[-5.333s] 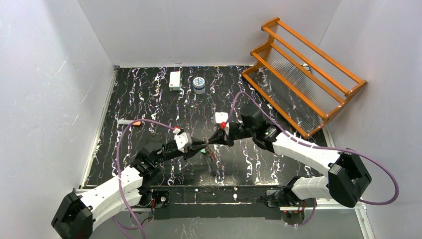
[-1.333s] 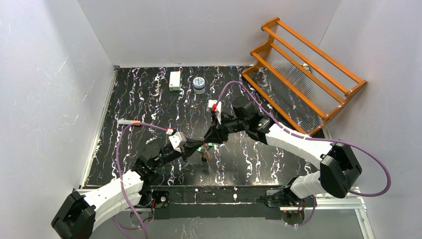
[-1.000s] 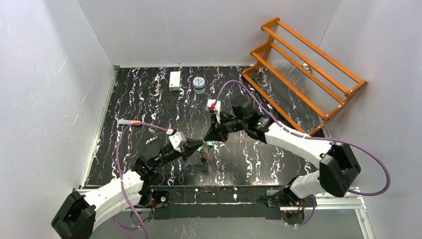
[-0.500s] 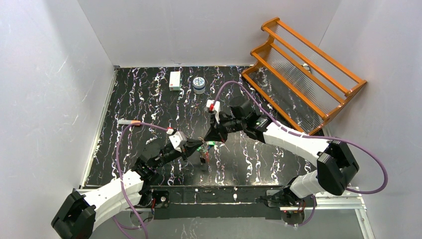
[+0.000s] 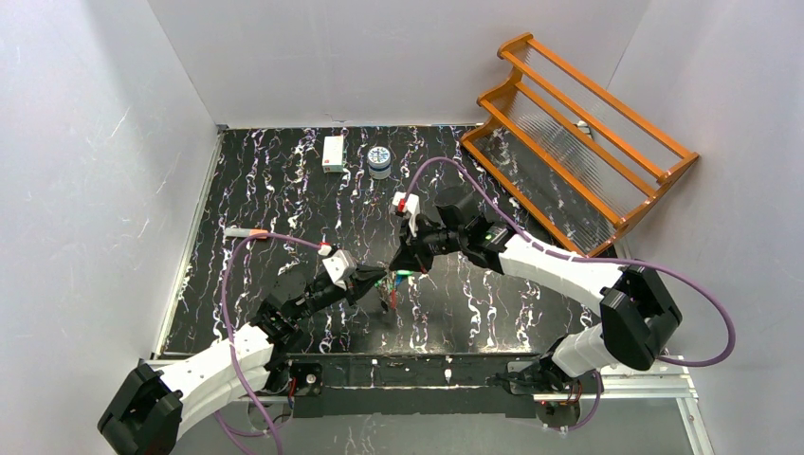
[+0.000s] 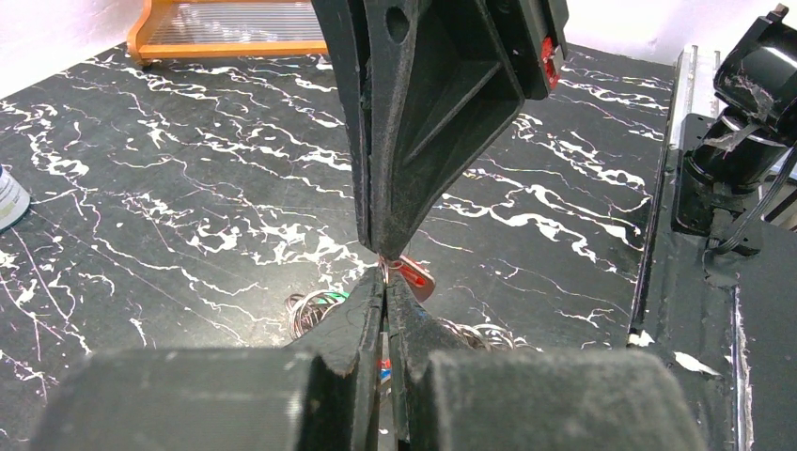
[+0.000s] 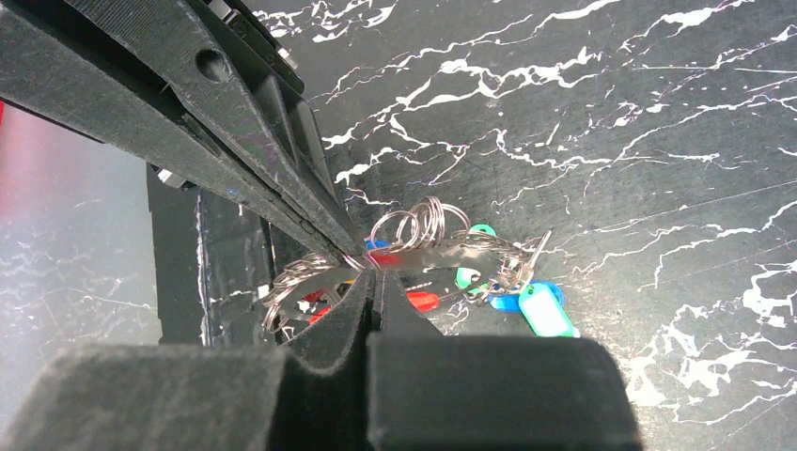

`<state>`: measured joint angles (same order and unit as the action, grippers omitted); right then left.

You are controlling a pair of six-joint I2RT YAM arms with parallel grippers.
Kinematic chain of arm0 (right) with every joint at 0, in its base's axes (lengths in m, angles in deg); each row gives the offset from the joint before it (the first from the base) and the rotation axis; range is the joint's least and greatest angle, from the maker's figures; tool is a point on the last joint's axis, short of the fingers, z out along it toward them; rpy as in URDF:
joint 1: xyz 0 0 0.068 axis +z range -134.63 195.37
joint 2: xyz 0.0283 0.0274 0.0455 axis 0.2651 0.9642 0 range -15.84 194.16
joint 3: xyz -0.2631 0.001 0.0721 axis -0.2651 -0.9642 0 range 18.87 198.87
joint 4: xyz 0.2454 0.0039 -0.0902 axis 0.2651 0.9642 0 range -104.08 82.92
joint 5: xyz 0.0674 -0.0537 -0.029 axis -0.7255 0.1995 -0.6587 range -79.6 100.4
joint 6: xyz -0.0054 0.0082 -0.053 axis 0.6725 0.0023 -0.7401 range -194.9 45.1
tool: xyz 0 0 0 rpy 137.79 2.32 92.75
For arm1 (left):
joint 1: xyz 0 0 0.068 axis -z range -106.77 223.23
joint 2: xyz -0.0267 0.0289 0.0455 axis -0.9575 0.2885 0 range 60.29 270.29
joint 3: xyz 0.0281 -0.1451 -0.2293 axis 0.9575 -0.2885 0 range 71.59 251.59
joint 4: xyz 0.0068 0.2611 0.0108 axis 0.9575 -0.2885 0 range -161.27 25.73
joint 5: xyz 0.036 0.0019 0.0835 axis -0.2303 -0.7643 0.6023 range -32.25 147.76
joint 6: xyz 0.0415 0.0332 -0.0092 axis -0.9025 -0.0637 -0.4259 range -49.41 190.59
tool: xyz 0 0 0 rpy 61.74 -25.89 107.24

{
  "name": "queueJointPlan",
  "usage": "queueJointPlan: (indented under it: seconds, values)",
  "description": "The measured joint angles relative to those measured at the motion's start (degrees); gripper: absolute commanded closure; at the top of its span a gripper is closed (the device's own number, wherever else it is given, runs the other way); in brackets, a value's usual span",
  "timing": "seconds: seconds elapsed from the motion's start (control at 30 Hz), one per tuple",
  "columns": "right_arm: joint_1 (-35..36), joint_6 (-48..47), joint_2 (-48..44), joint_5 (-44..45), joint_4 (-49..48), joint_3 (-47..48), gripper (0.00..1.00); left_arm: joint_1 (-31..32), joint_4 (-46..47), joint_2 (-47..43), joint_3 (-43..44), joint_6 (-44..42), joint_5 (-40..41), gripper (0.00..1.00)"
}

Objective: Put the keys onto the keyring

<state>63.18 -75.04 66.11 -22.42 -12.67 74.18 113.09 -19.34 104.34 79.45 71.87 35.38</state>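
Observation:
The keyring point(image 5: 390, 284) is a tangle of thin silver wire loops hanging between my two gripper tips above the black marbled table. The keys and tags on it show in the right wrist view: a green tag point(image 7: 544, 310), a blue cap point(image 7: 506, 301), a red cap point(image 7: 423, 301) and wire loops point(image 7: 419, 225). My left gripper point(image 5: 378, 282) point(image 6: 383, 279) is shut on a wire loop. My right gripper point(image 5: 397, 267) point(image 7: 374, 274) is shut tip to tip against it on the same wire. A red tag point(image 6: 414, 279) hangs just below the tips.
An orange wooden rack point(image 5: 588, 142) leans at the back right. A small round tin point(image 5: 380, 161) and a white box point(image 5: 333, 153) stand at the back. A white and orange piece point(image 5: 245, 231) lies at the left edge.
Hardly anything: both grippers stay shut tip to tip on the bunch, and the right forearm has eased slightly toward the left.

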Motion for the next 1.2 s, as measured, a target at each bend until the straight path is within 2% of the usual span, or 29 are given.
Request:
queueJointPlan:
  seconds: [0.3,0.37,0.57,0.63,0.77,0.97,1.07,1.2]
  values:
    - [0.00,1.68,0.96,0.76,-0.02,-0.02,0.97,0.00,-0.55,0.00,0.00,-0.20,0.20,1.00]
    - [0.00,1.90,1.03,1.20,-0.04,-0.09,0.84,0.00,-0.57,0.00,0.00,-0.20,0.17,1.00]
    - [-0.13,2.58,2.21,3.26,0.13,-0.83,0.71,0.02,0.00,-0.26,0.00,-0.20,-0.17,1.00]
    - [-0.11,2.80,2.45,3.43,0.15,-0.85,0.63,0.02,-0.04,-0.26,0.00,-0.20,-0.26,1.00]
    - [-0.15,2.69,2.45,4.57,0.20,-0.85,0.56,0.02,0.00,-0.26,0.00,-0.20,-0.52,1.00]
    - [-0.24,-0.02,0.57,4.76,-0.35,-2.73,0.37,0.02,0.04,-0.39,0.00,-0.17,-0.76,1.00]
    - [-0.24,-2.69,-2.91,4.87,-2.05,-5.73,0.30,0.09,0.20,-0.46,0.00,-0.17,-1.09,1.00]
    - [-0.50,-6.27,-8.00,5.03,-4.61,-9.88,0.30,0.09,1.25,-0.61,0.00,-0.20,-1.11,1.00]
